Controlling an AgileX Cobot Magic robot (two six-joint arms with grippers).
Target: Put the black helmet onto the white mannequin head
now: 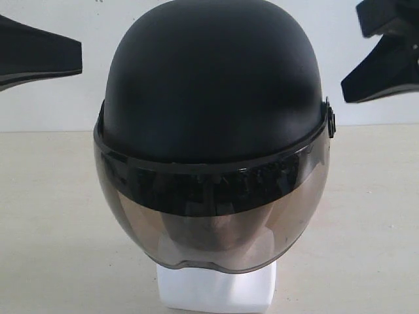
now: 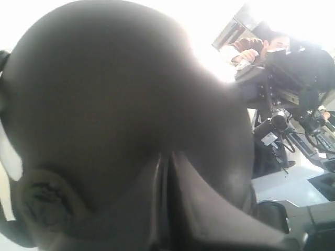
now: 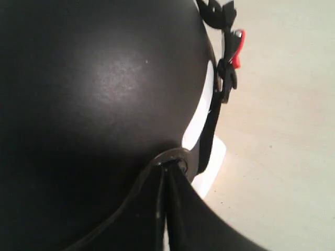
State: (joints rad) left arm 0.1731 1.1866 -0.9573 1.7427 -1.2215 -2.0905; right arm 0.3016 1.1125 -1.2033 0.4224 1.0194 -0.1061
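The matte black helmet [image 1: 216, 78] sits on the white mannequin head, whose blocky neck base [image 1: 216, 288] shows below the visor. The smoke-tinted visor [image 1: 209, 216] covers the face, which shows only dimly through it. My left gripper [image 1: 72, 57] hangs beside the helmet's left side, a small gap away, shut and empty. On the other side my right gripper [image 1: 383, 65] hovers close to the shell, also shut. In the left wrist view the shut left gripper [image 2: 168, 154] points at the dark shell [image 2: 115, 89]. The right wrist view shows the right gripper [image 3: 168, 166] near the helmet rim [image 3: 104, 78] and a strip of the white head [image 3: 201, 112].
A black chin strap with a red buckle [image 3: 236, 49] hangs off the helmet's side. The beige tabletop [image 1: 366, 216] runs out around the head, with a white wall [image 1: 59, 104] behind. A person and other equipment [image 2: 272, 52] are in the background.
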